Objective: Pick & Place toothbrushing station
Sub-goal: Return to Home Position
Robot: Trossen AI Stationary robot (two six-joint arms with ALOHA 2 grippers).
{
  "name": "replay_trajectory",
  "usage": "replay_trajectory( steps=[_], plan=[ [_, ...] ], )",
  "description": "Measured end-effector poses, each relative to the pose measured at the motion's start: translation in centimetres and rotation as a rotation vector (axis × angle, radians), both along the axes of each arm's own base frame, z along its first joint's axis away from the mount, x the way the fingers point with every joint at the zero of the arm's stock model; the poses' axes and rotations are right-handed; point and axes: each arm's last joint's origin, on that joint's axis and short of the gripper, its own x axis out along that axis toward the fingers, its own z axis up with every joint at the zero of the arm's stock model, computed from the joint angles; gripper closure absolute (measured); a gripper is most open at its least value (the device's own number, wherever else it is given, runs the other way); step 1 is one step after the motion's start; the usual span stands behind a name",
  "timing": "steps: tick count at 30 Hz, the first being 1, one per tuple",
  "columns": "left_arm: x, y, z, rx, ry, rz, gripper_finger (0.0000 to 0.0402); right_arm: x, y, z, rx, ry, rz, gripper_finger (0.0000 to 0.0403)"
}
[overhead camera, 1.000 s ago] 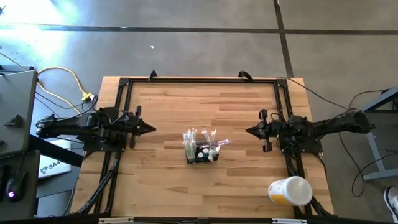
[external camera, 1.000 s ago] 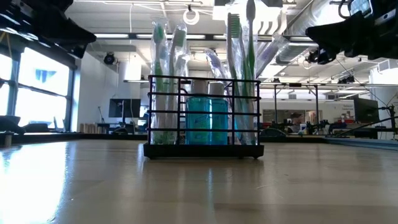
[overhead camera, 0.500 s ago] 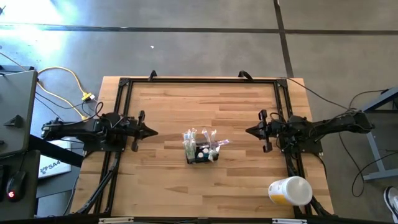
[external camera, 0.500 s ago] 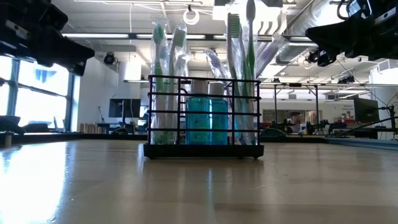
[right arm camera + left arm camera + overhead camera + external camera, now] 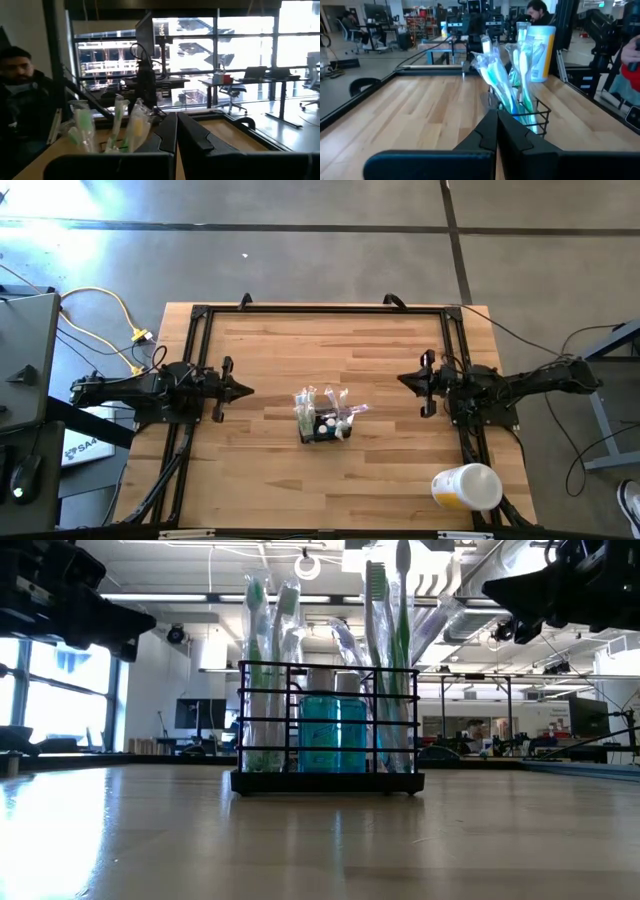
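Toothbrushes (image 5: 330, 402) in clear wrappers stood upright in the small black wire caddy (image 5: 322, 428), leaning a little apart at their tops. The caddy sat flat on the wooden bench (image 5: 300, 340) near its middle, between the two arms and well apart from both. Seen from bench height, two blue bottles (image 5: 332, 735) with white caps stood inside the caddy among the brushes. The left hand (image 5: 243, 390) hung above the left side of the bench, its fingers clenched on nothing and pointed toward the caddy. The right hand (image 5: 402, 381) hung above the right side, likewise clenched and empty, facing the caddy from the other way. A white-and-yellow cup (image 5: 466, 486) stood by the bench corner on the right arm's side, far from the caddy. A person (image 5: 20, 95) showed in the room beyond the bench.
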Motion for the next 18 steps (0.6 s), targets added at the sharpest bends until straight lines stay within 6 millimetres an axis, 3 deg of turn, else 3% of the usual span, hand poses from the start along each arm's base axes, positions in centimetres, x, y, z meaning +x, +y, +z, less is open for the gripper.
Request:
replay_trajectory(
  steps=[4,18],
  plan=[
    [0.0,0.0,-0.1,0.0,0.007,0.012,0.0401,0.0,-0.2,-0.1,0.023,0.004,-0.062,0.0401],
    [0.0,0.1,-0.3,-0.023,0.029,0.045,0.0401,0.2,0.0,-1.0,-0.005,0.105,0.011,0.0401]
  ],
)
